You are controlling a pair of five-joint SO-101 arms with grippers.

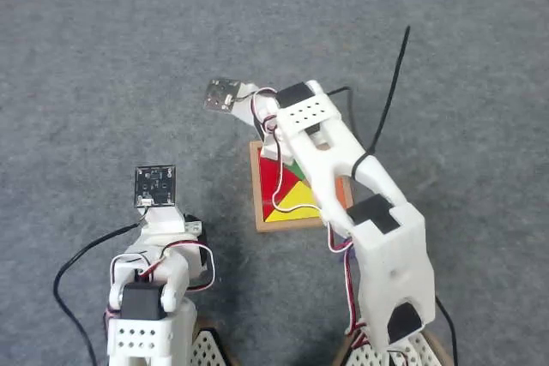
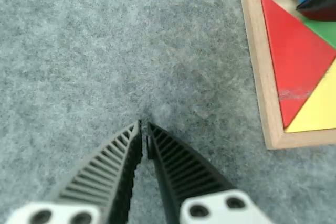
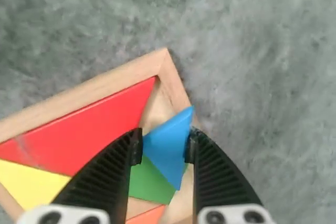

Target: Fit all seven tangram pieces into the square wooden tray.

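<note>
The right gripper (image 3: 164, 145) pinched the blue triangle (image 3: 169, 158) between its fingers, directly over the wooden tray (image 3: 105, 85). The bare corner slot (image 3: 159, 104) lay just beyond its fingertips, beside the red triangle (image 3: 79, 129). The left gripper (image 2: 143, 129), pressed together, sat farther from the tray.

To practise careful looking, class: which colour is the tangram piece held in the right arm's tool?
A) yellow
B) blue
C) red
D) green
B: in the right wrist view the right tool is closed on the blue piece, over a corner of the wooden tray.
</note>
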